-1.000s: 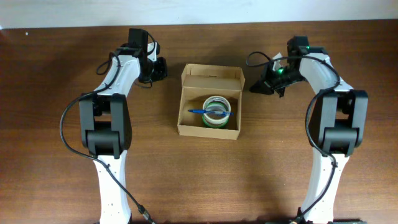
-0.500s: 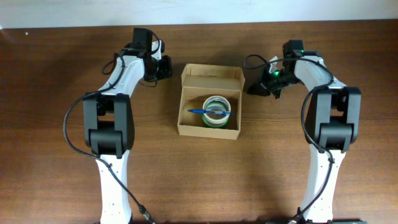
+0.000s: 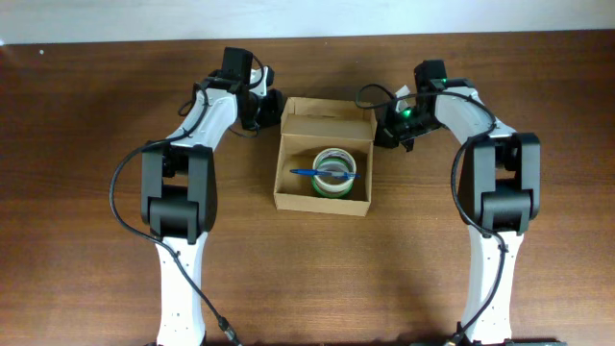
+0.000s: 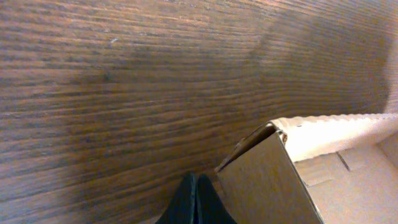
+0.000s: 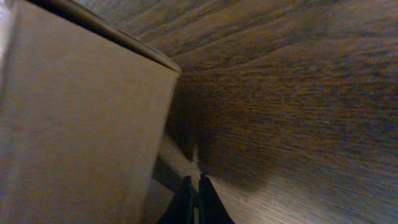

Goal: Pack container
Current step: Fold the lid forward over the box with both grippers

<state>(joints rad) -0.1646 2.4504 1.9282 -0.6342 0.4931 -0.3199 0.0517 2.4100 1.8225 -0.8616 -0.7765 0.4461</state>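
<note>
The container point(image 3: 324, 199) is a small tan cardboard box in the middle of the table, open, its flap lid point(image 3: 327, 113) standing at the far side. Inside lie a green and white tape roll point(image 3: 334, 185) and a blue pen point(image 3: 322, 174) across it. My left gripper point(image 3: 269, 112) is shut and empty, right beside the box's far left corner; its tips point(image 4: 196, 186) sit next to the box wall point(image 4: 267, 180). My right gripper point(image 3: 381, 132) is shut and empty, close to the box's far right corner; its tips point(image 5: 194, 182) are beside the box wall point(image 5: 74, 124).
The dark wooden table point(image 3: 86, 221) runs all round the box. A pale wall edge point(image 3: 96, 19) shows along the far side of the table. Both arm bases stand at the near edge.
Both grippers have moved inward toward the box's far corners, the left one rightward and the right one leftward. The box and its contents have not moved.
</note>
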